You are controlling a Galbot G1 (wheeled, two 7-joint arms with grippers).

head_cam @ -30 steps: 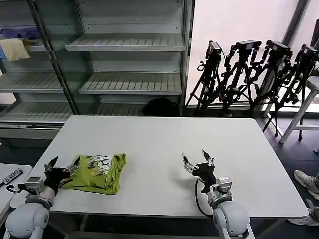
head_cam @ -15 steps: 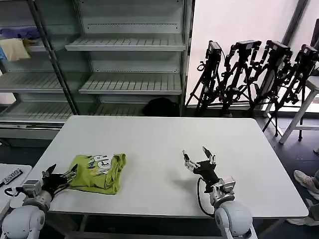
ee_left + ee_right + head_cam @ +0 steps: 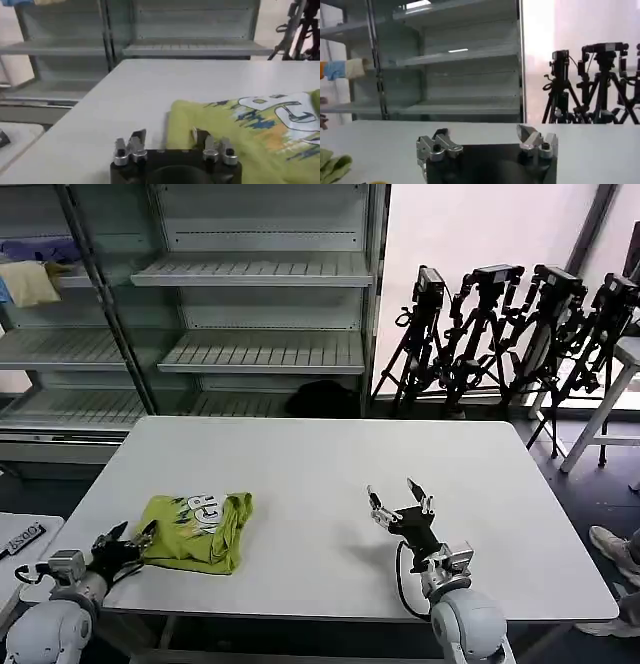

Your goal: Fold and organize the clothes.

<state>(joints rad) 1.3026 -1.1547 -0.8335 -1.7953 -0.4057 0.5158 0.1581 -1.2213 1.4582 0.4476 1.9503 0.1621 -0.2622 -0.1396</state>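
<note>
A lime yellow-green T-shirt (image 3: pixel 197 530) lies bunched in a rough fold on the white table (image 3: pixel 320 474), near its front-left corner, its white printed graphic facing up. The left gripper (image 3: pixel 126 543) sits low at the table's front edge just beside the shirt's left side, jaws spread and holding nothing; from the left wrist camera, the shirt (image 3: pixel 250 130) lies just past the gripper (image 3: pixel 170 139), with one fingertip (image 3: pixel 199 135) at the edge of the cloth. The right gripper (image 3: pixel 398 506) hovers over bare tabletop well apart from the shirt, toward the front right, jaws likewise released and empty. Empty metal shelves (image 3: pixel 265 304) and a row of black tripods (image 3: pixel 520 324) stand behind the table.
</note>
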